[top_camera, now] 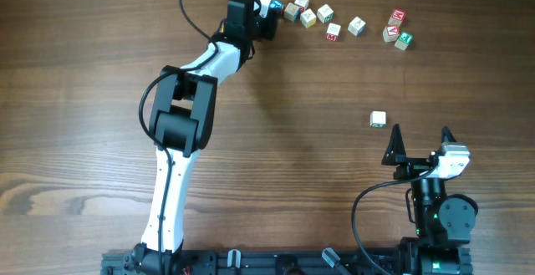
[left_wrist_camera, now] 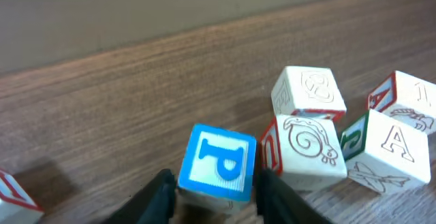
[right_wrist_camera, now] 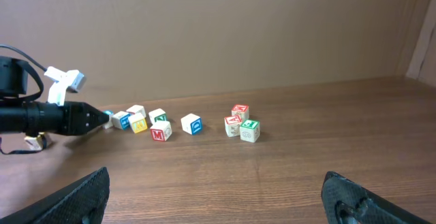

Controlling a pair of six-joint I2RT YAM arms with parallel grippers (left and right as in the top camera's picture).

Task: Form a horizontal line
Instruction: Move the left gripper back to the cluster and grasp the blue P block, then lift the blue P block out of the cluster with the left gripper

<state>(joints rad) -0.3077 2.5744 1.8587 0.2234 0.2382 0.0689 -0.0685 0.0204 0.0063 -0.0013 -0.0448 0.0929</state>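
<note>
My left gripper (top_camera: 272, 12) reaches to the far edge of the table and is partly open around a tilted blue-faced "P" cube (left_wrist_camera: 218, 161); its fingers (left_wrist_camera: 216, 183) are on both sides. Right beside it stands a pale cream cube with a snail drawing (left_wrist_camera: 306, 149); I cannot tell whether the two touch. From overhead the blue cube (top_camera: 275, 7) sits at the left end of a loose row, next to a cream cube (top_camera: 292, 11). My right gripper (top_camera: 420, 137) is open and empty near the front right; its wide-spread fingers (right_wrist_camera: 214, 176) hover over bare wood.
More cubes lie scattered to the right: a white one (top_camera: 325, 12), a red-lettered one (top_camera: 333, 31), another (top_camera: 357, 26), and a red and green cluster (top_camera: 398, 26). A lone cube (top_camera: 378, 119) lies just ahead of my right gripper.
</note>
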